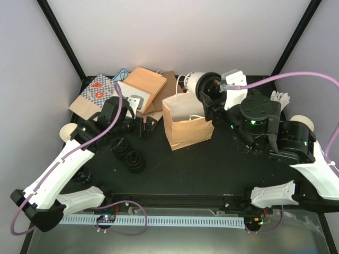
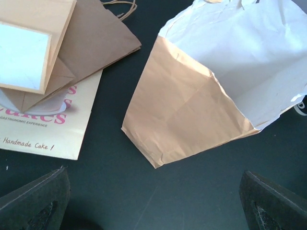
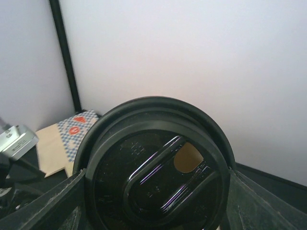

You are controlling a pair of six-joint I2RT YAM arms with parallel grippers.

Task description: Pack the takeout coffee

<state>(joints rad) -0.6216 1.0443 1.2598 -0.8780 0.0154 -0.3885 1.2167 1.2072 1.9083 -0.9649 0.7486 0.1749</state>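
The takeout coffee is a cream paper cup with a black lid. It is held tilted on its side above the back rim of the standing brown paper bag. My right gripper is shut on the cup just under the lid, and its fingers flank the lid in the right wrist view. My left gripper stands open and empty over the table left of the bag. Only its fingertips show in the left wrist view.
Flat paper bags and a printed one lie at the back left. A stack of loose black lids sits near the left arm. Lidless cups stand at the left edge and behind the right arm.
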